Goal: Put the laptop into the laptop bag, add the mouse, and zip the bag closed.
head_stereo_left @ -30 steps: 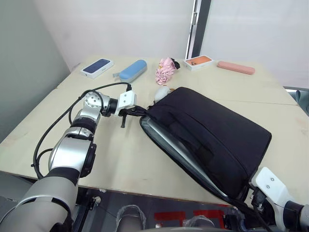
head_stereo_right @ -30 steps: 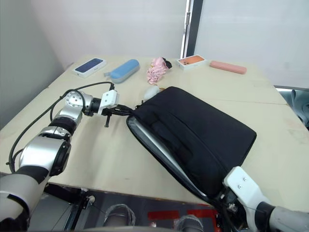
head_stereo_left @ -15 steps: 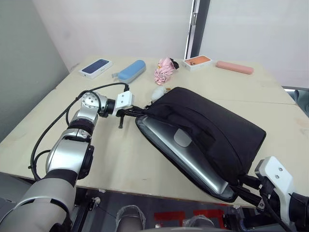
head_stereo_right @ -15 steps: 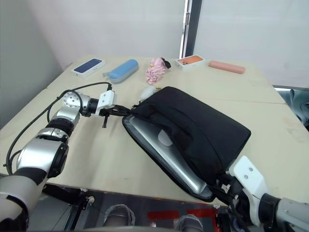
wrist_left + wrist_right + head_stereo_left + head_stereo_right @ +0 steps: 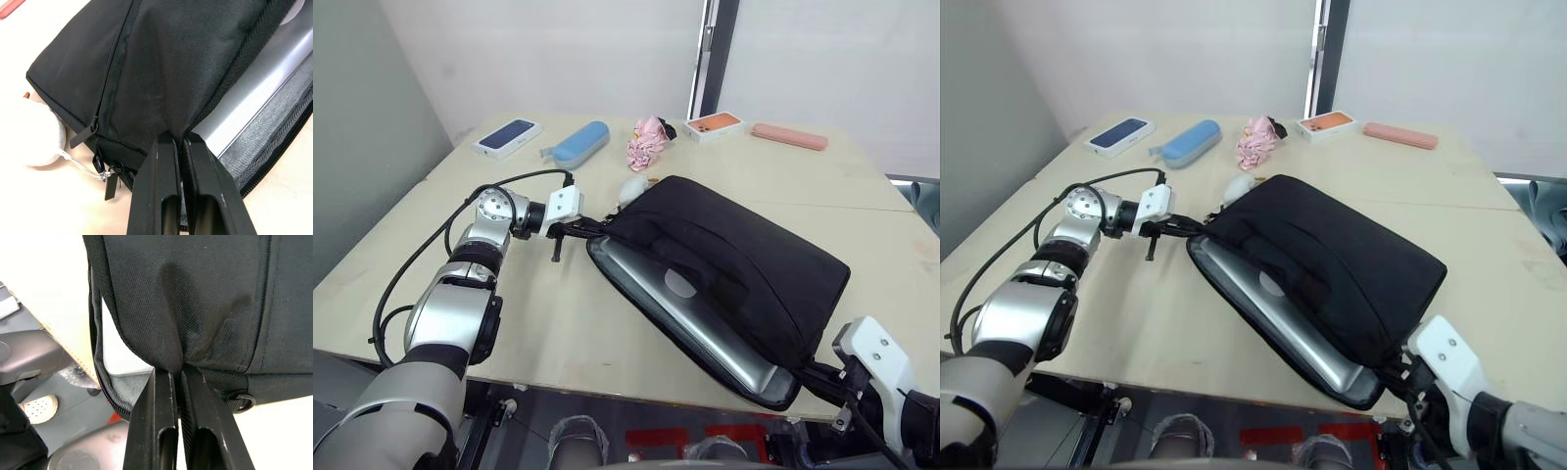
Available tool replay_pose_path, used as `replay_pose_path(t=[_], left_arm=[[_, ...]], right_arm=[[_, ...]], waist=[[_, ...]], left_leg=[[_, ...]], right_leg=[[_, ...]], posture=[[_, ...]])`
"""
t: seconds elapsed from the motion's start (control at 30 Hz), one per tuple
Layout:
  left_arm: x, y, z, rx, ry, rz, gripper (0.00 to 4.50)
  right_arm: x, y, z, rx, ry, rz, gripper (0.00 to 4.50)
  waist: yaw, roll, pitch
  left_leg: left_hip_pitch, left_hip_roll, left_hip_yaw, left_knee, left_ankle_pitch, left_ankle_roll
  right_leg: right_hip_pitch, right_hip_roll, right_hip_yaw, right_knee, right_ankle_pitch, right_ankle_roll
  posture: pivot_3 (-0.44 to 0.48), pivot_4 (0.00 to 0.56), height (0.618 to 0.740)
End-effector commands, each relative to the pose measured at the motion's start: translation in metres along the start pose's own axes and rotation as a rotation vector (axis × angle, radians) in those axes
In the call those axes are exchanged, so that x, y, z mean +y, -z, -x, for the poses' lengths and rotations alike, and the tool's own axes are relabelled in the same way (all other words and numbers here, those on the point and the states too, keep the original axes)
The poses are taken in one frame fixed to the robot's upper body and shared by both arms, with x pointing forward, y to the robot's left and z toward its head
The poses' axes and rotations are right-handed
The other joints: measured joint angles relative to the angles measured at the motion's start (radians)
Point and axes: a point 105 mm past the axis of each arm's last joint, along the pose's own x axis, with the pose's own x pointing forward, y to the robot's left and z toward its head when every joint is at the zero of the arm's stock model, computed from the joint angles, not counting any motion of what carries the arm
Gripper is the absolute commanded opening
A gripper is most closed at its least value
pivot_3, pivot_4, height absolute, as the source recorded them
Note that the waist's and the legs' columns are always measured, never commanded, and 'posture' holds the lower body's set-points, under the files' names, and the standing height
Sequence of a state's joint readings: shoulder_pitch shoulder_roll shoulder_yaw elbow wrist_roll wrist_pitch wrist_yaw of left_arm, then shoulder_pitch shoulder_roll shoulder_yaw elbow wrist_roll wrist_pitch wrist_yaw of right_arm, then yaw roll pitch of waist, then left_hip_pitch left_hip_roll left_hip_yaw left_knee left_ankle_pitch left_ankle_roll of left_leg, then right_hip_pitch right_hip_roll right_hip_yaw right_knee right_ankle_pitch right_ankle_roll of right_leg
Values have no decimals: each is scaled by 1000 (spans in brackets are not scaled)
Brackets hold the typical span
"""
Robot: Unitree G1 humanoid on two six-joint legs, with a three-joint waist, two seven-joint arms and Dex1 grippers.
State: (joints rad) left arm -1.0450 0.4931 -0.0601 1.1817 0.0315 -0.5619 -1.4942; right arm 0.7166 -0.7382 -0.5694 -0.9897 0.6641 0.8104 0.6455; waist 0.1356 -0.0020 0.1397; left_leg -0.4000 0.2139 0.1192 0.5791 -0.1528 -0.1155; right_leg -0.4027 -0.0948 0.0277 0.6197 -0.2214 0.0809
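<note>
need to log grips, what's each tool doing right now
Left tool: closed on the laptop bag fabric at its upper flap.
Right tool: closed on the bag's fabric near its corner.

I've got open table (image 5: 558, 323) left of the laptop bag (image 5: 754, 255); plush toy (image 5: 632, 188) crowds its far corner.

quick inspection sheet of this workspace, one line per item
surface: light wooden table.
job's things: laptop lies inside the open laptop bag; mouse: cannot tell.
clutter: phone boxes, blue case, pink cloth, pink case, white plush thing along the far side.
grippers: left gripper and right gripper each pinch the bag's fabric.
cables: black cable on left arm.
surroundings: white walls.
</note>
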Motion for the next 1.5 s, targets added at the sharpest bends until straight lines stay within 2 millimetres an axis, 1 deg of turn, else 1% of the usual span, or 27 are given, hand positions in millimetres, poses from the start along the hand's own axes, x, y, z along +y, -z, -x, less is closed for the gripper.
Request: replay_pose_path(t=[0.03, 0.07, 0.17, 0.27, 0.33, 0.37, 0.43, 0.5, 0.57, 0.63, 0.73, 0.8, 0.87, 0.97, 1.07, 1.2, 1.3, 1.37, 1.5], left_arm=[[-4, 4, 7, 40, 17, -33, 0], [-8, 11, 10, 74, 29, -35, 0], [-14, 22, 16, 129, 46, -30, 0], [-20, 31, 24, 180, 67, -9, 0], [-25, 38, 31, 219, 90, 13, 0], [-27, 40, 33, 228, 95, 22, 0], [-29, 41, 37, 235, 108, 47, 0], [-31, 39, 39, 224, 122, 76, 0], [-33, 35, 39, 200, 129, 92, 0], [-38, 31, 38, 176, 138, 117, 0], [-54, 32, 42, 192, 161, 152, 0], [-67, 40, 49, 244, 159, 161, 0], [-76, 43, 52, 257, 148, 177, 0], [-83, 37, 50, 207, 106, 225, 0], [-92, 33, 49, 179, 79, 261, 0], [-104, 36, 53, 206, 75, 289, 0], [-109, 45, 62, 262, 69, 290, 0], [-106, 48, 66, 275, 58, 286, 0], [-103, 46, 68, 263, 56, 288, 0]], right_arm=[[5, -8, 3, -31, -24, 32, 20], [4, -7, 3, -22, -23, 40, 20], [-3, -3, 2, 13, -2, 67, 20], [-28, 7, -5, 90, 91, 126, 20], [-47, 9, -16, 134, 125, 183, 20], [-53, 9, -19, 146, 136, 202, 20], [-71, 3, -32, 154, 173, 259, 20], [-85, -11, -46, 130, 193, 315, 20], [-89, -24, -57, 102, 176, 348, 20], [-89, -33, -65, 87, 147, 369, 20], [-83, -41, -70, 73, 73, 402, 20], [-77, -45, -69, 70, 5, 428, 20], [-74, -50, -66, 46, -31, 441, 20], [-72, -59, -64, 6, -57, 425, 20], [-59, -66, -63, -43, -113, 405, 20], [-46, -67, -64, -56, -168, 404, 20], [-44, -65, -65, -42, -181, 405, 20], [-43, -65, -64, -38, -189, 404, 20], [-37, -62, -61, -28, -223, 407, 20]], waist=[[0, 0, 0], [-1, 0, 0], [-7, 0, 0], [-9, 0, -1], [-16, 0, -1], [-18, 0, -1], [-21, 0, -1], [-26, 0, -1], [-34, 1, -2], [-37, 2, -2], [-40, 2, -2], [-45, 2, -2], [-46, 3, -3], [-44, 4, -3], [-44, 4, -3], [-45, 4, -4], [-46, 4, -4], [-46, 5, -4], [-47, 7, -5]], left_leg=[[0, 0, 0, 0, 0, 0], [0, 0, 0, 0, 0, 0], [0, 0, 0, 0, 0, 0], [1, 0, 0, 1, 0, 0], [3, 0, 0, 1, 0, 0], [5, 0, 0, 2, 0, 0], [10, 0, 1, 1, 0, 0], [14, 0, 2, 1, 1, -1], [16, 0, 3, 1, 1, -1], [15, 0, 4, 1, 1, -1], [14, 1, 4, 0, 1, -2], [11, 1, 4, 0, 1, -2], [11, 1, 5, -2, 1, -2], [12, 2, 5, -4, 1, -2], [13, 2, 6, -3, 1, -2], [14, 2, 6, -3, 1, -2], [14, 2, 6, -4, 1, -2], [14, 2, 7, -4, 1, -2], [15, 2, 8, -4, 1, -2]], right_leg=[[0, 0, 0, 0, 0, 0], [0, 0, 0, 0, 0, 0], [0, 0, 0, 0, 0, 0], [1, 0, 0, 1, 0, 0], [3, 0, 1, 2, 0, 0], [4, 0, 1, 2, 1, 0], [6, 0, 2, 4, 1, 0], [8, 0, 3, 6, 1, -1], [8, 0, 5, 8, 1, -1], [7, 0, 5, 10, 0, -3], [5, 1, 5, 10, -1, -5], [4, 1, 4, 9, -2, -5], [3, 2, 4, 9, -3, -7], [3, 2, 4, 9, -4, -8], [3, 2, 4, 10, -4, -8], [3, 2, 5, 10, -4, -8], [3, 2, 5, 10, -4, -8], [3, 2, 6, 10, -4, -8], [2, 2, 7, 10, -4, -8]], posture=[[0, 150, 740], [0, 150, 740], [0, 150, 740], [0, 150, 740], [0, 150, 740], [0, 150, 740], [0, 150, 740], [0, 150, 740], [0, 150, 740], [0, 150, 740], [0, 150, 740], [0, 150, 740], [0, 150, 740], [0, 150, 740], [0, 150, 740], [0, 150, 740], [0, 150, 740], [0, 150, 740], [0, 150, 740]])
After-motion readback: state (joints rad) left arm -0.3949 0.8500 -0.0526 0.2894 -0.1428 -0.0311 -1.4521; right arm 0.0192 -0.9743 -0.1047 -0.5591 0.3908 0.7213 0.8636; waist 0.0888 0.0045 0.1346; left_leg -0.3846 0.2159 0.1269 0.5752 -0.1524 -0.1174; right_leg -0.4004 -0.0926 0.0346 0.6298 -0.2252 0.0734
